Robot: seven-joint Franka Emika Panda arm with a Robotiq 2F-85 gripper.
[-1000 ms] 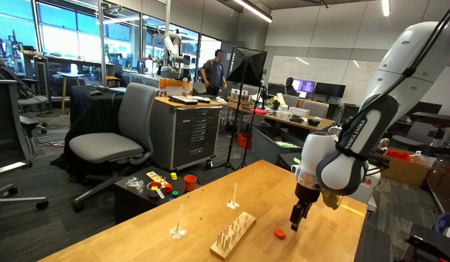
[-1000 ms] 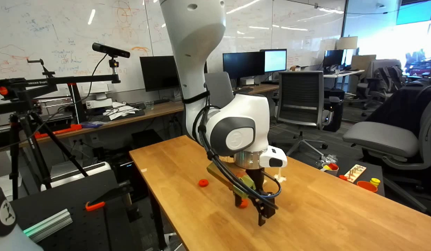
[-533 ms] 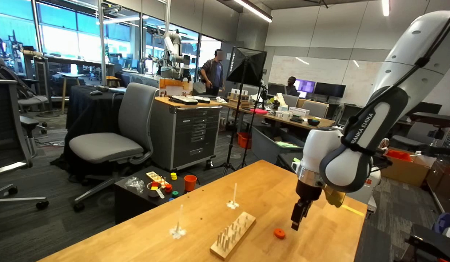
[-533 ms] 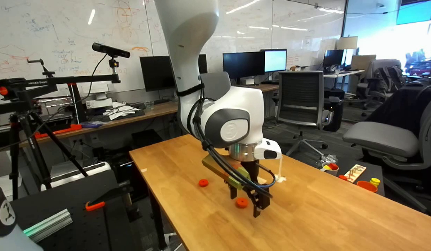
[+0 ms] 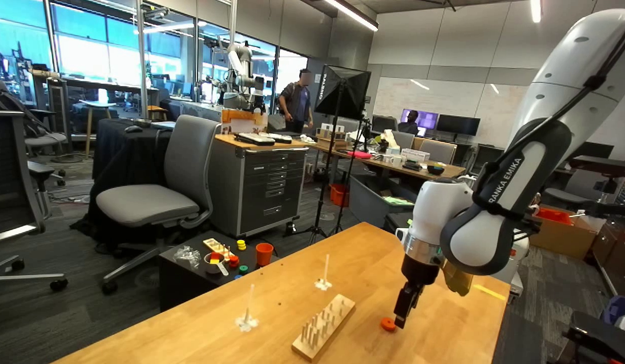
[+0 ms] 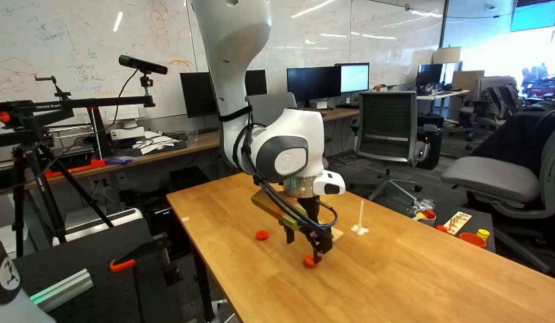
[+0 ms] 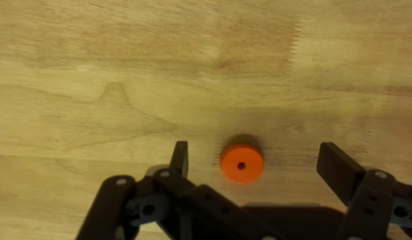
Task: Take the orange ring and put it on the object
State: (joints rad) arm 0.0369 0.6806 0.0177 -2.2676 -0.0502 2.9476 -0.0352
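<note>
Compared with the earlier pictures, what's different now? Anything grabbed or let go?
The open claw moved left in both exterior views; in an exterior view it now overlaps the orange ring, where a gap showed before. The seated person shifted right. Nothing was grabbed or let go. The ring and the wooden block stayed put.

In an exterior view we see the gripper point(image 6: 303, 250) low over the table point(image 6: 416, 278), its jaws apart. From where we look, one jaw overlaps the edge of the orange ring point(image 6: 308, 263); we can't tell whether they touch. A farther ring point(image 6: 262, 235), also orange, lies apart from it on the table. Behind the gripper we glimpse a corner of the block point(image 6: 338, 233), and near it an upright stem point(image 6: 360, 215).
</note>
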